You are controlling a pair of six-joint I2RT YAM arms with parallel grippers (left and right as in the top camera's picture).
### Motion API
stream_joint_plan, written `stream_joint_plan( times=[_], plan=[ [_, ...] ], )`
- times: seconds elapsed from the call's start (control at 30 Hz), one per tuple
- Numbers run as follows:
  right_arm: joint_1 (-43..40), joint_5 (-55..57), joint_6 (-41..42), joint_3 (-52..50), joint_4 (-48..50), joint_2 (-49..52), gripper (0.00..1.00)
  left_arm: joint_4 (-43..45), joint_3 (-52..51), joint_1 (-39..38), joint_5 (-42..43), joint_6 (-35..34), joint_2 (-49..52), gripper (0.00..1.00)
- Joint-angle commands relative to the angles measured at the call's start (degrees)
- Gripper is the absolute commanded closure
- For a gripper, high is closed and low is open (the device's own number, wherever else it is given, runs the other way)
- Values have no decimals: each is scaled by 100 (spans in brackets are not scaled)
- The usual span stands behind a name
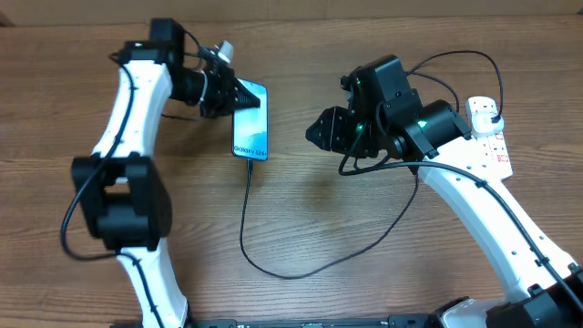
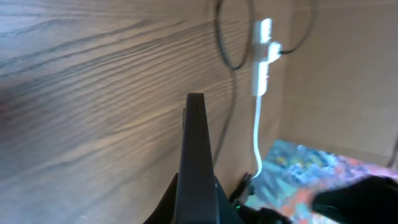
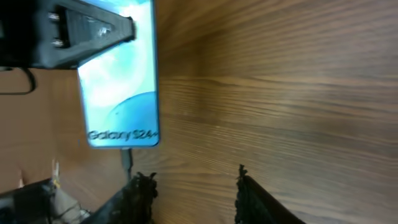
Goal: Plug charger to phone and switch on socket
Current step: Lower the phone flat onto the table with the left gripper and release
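One each of phone, charger and socket, plus two claws. Left gripper is clamped on the far end of the phone. Phone is screen up, long axis running far-to-near, port end facing the near edge. Charger tip meets that end and the cable loops right. Right gripper has its fingers apart, holding nothing, near the phone. Socket is at far right.

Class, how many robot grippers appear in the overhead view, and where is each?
2. The left gripper, shut, lies over the top end of the phone; the right gripper, open, hovers to the right of it.
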Motion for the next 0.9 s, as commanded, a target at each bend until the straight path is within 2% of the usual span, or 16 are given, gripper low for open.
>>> stream_joint_plan(
  times=[0.0, 0.3, 0.63, 0.87],
  plan=[
    [-2, 323, -98, 70, -87, 11, 52, 4, 44, -74, -61, 501, 422, 96],
    [-2, 400, -205, 70, -229, 11, 48, 459, 37, -170, -566, 466, 1058, 96],
    [0, 398, -205, 70, -232, 13, 48, 997, 11, -339, -1812, -59, 1106, 96],
    [4, 396, -201, 70, -278, 13, 48, 1193, -70, -411, -1976, -511, 1108, 96]
  ],
)
